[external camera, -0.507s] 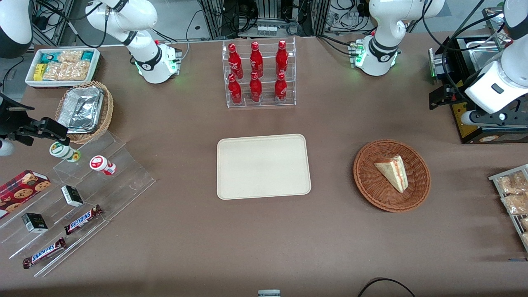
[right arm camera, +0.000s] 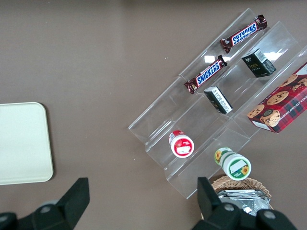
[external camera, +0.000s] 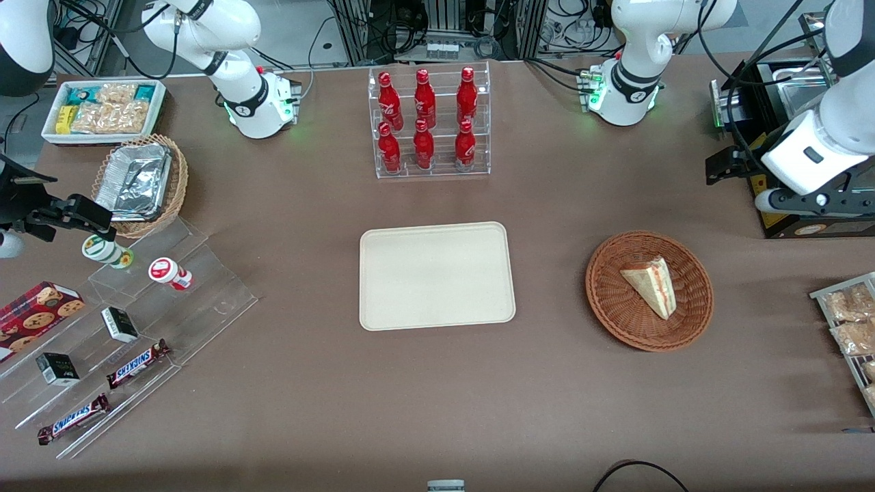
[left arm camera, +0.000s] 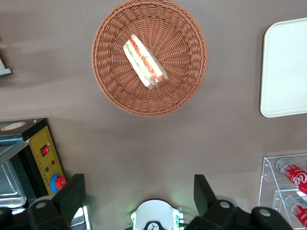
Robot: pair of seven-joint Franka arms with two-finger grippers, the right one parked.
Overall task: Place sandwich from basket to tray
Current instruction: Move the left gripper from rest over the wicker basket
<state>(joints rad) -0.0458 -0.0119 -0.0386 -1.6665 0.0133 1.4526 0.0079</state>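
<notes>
The sandwich [external camera: 651, 285] lay in the basket [external camera: 615, 311], its narrow tip pointing toward the front camera and its red-and-green cut edge facing up in the left wrist view [left arm camera: 144, 60]. The basket [left arm camera: 112, 81] sat on the brown table [external camera: 437, 396], well apart from the tray [external camera: 436, 275], which lay flat toward the parked arm's end from it. The tray's rounded rim also showed in the left wrist view [left arm camera: 283, 72]. The working arm's gripper [left arm camera: 136, 191] hung high above the table, farther from the front camera than the basket and toward the working arm's end, near a black box with a yellow panel and red button [left arm camera: 48, 160]. Its 2 fingers [left arm camera: 72, 194] stood wide apart with nothing between them, and it touched neither basket nor sandwich. In the front view the gripper [external camera: 796, 198] showed above that black box. Farther from the front camera than the tray stood a clear rack holding 6 red bottles [external camera: 427, 119] in 2 rows of 3.
</notes>
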